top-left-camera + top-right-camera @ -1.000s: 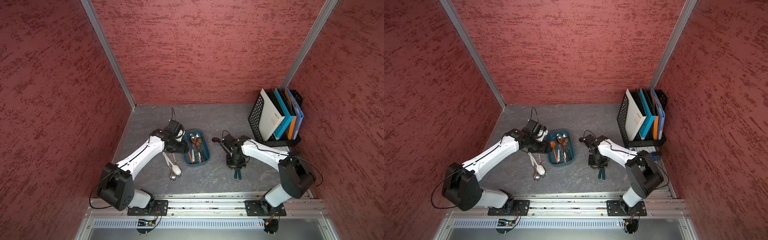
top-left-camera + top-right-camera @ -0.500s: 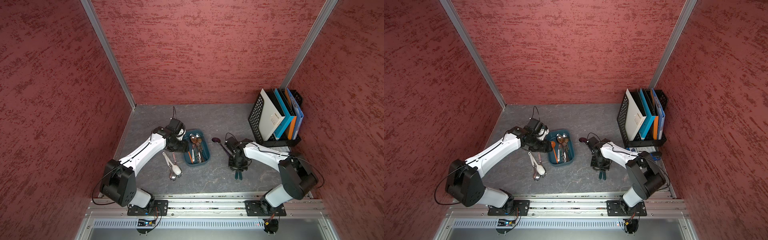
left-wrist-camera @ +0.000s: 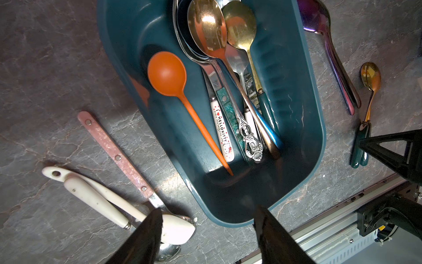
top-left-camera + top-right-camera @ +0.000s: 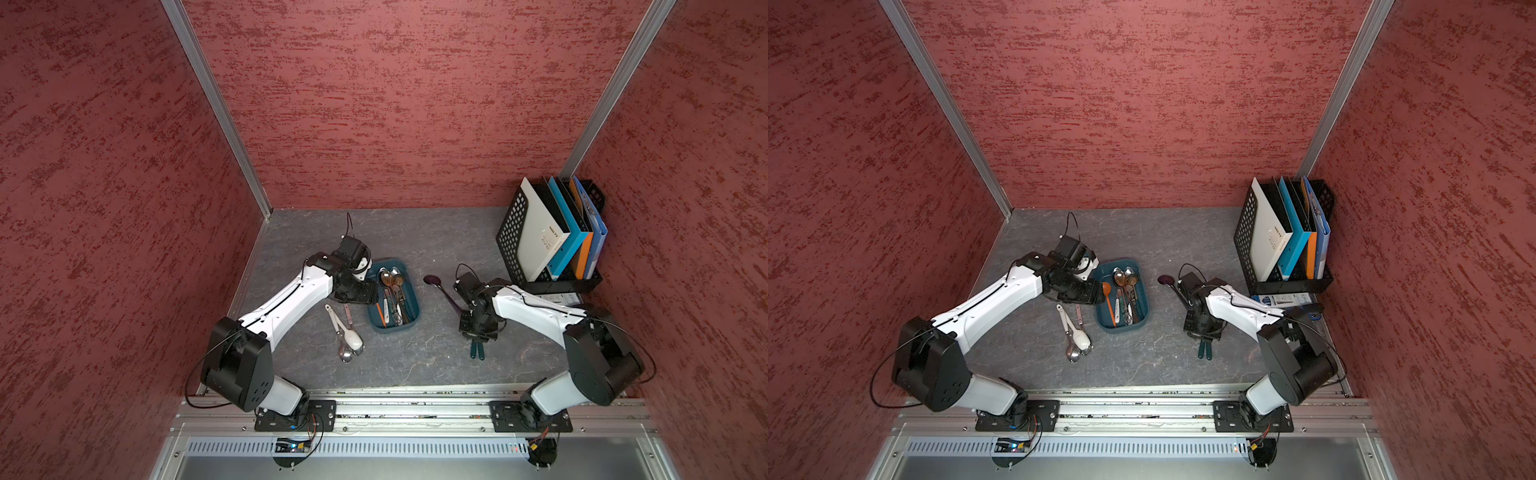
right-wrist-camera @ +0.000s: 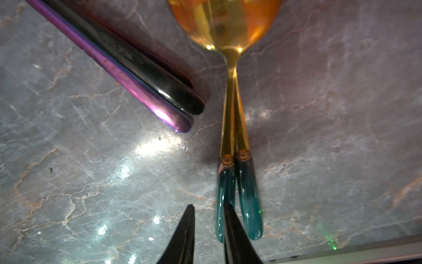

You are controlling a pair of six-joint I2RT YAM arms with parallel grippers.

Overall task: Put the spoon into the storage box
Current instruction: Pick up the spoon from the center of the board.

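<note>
Currently the right end effector is hovering low over the table. Its jaws are standing narrow and gripping nothing, one tip overlapping a teal handle of the two gold spoons. These are lying nested flat on the table, apart from the storage box, with a purple spoon just beside them.

The gold spoons are likely to handle as light, stiff and slick. The thicker teal handle is looking like the best hold, though pinching one may drag its twin.

The left end effector is hanging wide and empty over the box's end, possibly crowding the drop. Bare table is separating spoons and box; the raised rim is demanding a lift, and room is showing along the box's ribbed wall.
</note>
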